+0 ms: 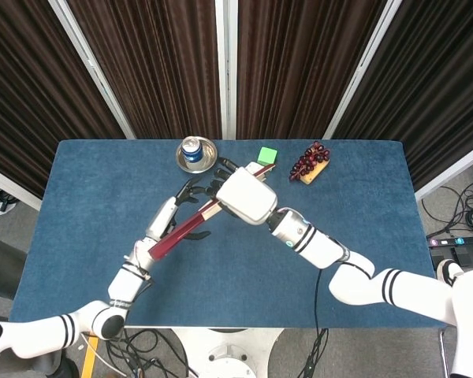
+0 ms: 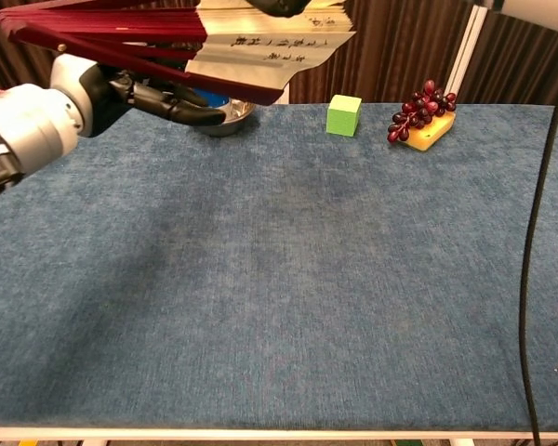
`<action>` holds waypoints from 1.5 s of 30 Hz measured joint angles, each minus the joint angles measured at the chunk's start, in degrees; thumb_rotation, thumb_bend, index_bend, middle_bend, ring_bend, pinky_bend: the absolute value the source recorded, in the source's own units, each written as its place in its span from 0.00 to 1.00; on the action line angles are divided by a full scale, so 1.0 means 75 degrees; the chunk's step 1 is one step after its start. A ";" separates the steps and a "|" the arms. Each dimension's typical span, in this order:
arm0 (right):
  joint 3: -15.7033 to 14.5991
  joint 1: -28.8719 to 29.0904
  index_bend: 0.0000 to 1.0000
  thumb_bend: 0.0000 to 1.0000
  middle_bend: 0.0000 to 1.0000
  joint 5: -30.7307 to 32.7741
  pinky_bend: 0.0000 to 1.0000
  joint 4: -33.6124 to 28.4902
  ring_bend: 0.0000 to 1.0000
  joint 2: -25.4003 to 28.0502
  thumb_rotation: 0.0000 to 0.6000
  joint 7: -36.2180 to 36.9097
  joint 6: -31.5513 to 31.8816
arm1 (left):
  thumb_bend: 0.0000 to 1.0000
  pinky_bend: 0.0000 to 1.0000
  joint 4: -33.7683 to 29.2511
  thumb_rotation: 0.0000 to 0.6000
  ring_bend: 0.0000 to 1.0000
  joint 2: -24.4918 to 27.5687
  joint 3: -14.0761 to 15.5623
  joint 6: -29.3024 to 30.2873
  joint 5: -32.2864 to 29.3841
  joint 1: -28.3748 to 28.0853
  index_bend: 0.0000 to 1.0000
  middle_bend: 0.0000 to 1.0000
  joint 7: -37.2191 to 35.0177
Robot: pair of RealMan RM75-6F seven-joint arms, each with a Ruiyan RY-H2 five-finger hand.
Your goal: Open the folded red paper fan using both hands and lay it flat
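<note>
The red paper fan (image 1: 181,232) is held up off the table, its red ribs (image 2: 102,32) slightly spread and its white, inscribed paper (image 2: 270,42) showing in the chest view. My right hand (image 1: 244,197) grips the fan at its paper end; in the chest view only a dark bit of that hand shows at the top edge. My left hand (image 1: 177,213) reaches in at the rib end. Its fingers (image 2: 172,102) stretch out just under the ribs and its thumb lies on the other side. I see no firm grasp by it.
A blue can (image 1: 192,149) stands in a metal bowl (image 1: 206,164) at the table's back edge. A green cube (image 1: 267,155) and grapes on a yellow block (image 1: 309,163) sit to the right of it. The blue cloth table (image 2: 288,307) stretches below the raised fan.
</note>
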 measured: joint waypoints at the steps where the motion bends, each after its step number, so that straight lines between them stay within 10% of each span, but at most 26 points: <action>1: 0.0016 0.0008 0.69 0.93 0.57 0.0066 0.20 -0.0024 0.33 -0.0032 1.00 -0.0068 -0.0031 | 0.06 0.29 0.0004 1.00 0.21 -0.0055 -0.0039 0.0011 -0.0044 -0.0004 0.36 0.35 -0.0032; 31: 0.0317 -0.0080 0.68 0.93 0.57 0.0902 0.17 -0.0282 0.34 -0.0393 1.00 -0.0852 0.0080 | 0.37 0.45 0.0996 1.00 0.52 -0.1611 -0.0850 0.0535 -0.0828 0.0219 0.77 0.70 -0.1195; 45: -0.0001 -0.0776 0.68 0.93 0.57 0.0160 0.17 -0.0823 0.35 0.0469 1.00 -0.0574 0.0947 | 0.39 0.48 0.1187 1.00 0.54 -0.0826 -0.0380 0.0682 -0.0435 0.0387 0.78 0.72 0.0785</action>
